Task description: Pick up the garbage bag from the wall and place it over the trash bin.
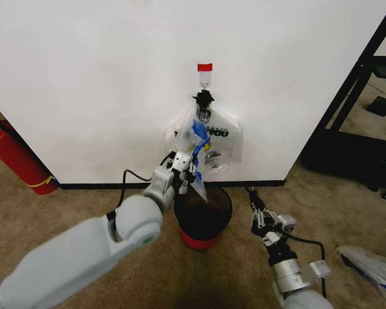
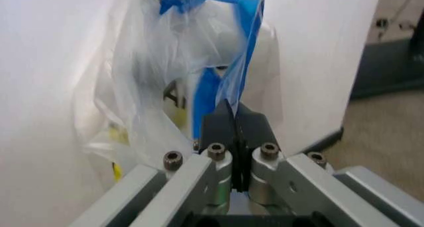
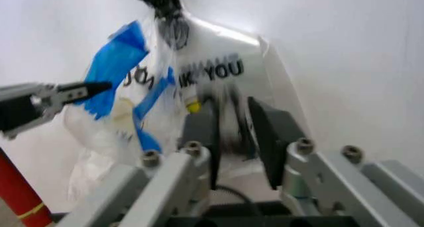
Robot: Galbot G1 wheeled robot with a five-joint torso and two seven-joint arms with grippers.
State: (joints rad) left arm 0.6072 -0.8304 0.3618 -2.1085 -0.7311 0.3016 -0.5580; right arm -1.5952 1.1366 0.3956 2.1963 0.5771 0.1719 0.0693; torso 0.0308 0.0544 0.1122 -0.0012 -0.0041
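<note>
The garbage bag (image 1: 199, 145) is hanging from the hook (image 1: 204, 81) on the wall (image 1: 83, 77), above the trash bin (image 1: 203, 215). Your left gripper (image 1: 188, 168) is pinching its blue-patched film; your right gripper (image 1: 257, 212) is moving and opening, low beside the bin. It is looking light, limp and slippery, so you are better off gripping bunched folds.

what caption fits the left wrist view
Left tool shut on the blue-patched garbage bag hanging against the wall.
</note>
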